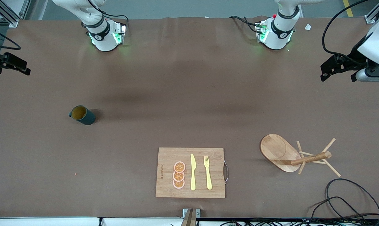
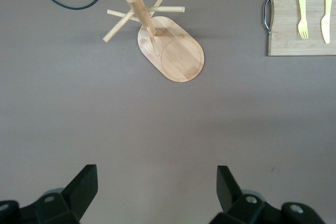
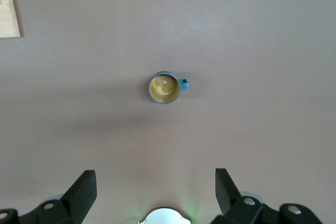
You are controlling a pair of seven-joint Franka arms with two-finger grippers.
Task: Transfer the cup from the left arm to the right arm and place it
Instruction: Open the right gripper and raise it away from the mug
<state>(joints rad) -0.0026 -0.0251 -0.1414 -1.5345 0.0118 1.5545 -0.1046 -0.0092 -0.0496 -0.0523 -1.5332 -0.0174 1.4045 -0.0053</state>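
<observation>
Right wrist view: cup [image 3: 165, 88] upright on tabletop [image 3: 262, 35] under right pincer [image 3: 156, 190], well apart from left pincer [image 2: 157, 190]; both spread, empty; smooth wall may slip at handover.

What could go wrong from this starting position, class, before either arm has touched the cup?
1. The cup stands toward the right arm's end of the table, while the open left tool hangs over bare table at the other end, so reaching it likely means a long stretch.
2. Its small handle may catch a finger if the grasp comes from that side.
3. The peg rack, with its jutting pegs, could be knocked by a swinging arm.
</observation>
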